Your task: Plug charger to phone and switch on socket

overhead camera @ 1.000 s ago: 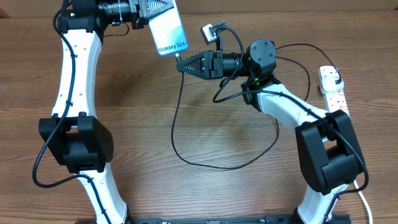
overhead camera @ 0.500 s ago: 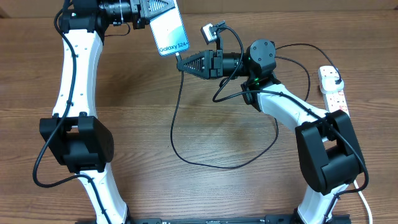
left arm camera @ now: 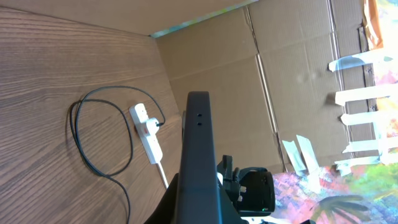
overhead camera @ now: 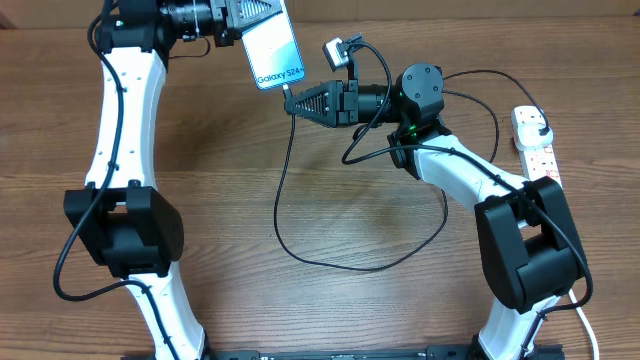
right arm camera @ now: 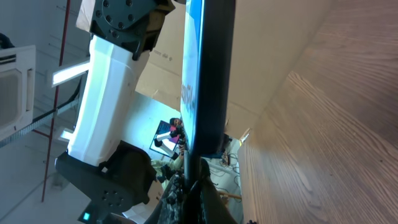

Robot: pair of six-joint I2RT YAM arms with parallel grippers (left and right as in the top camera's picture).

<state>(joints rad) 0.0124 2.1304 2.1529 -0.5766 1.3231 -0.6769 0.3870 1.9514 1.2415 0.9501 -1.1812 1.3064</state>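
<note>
The right claw (overhead camera: 293,103) pinches the charger (overhead camera: 285,215) by its tip, right at the bottom end of the phone (overhead camera: 272,48). The left claw (overhead camera: 248,20) grips the phone, up near the far edge of the table (overhead camera: 380,310). Plugging in looks like the step now. Next the tip needs a straight push in. The socket (overhead camera: 535,145) lies by the right edge.

Wooden table (overhead camera: 350,320), white socket (overhead camera: 540,155) near its right edge, black charger cable (overhead camera: 278,210) looping across the middle
</note>
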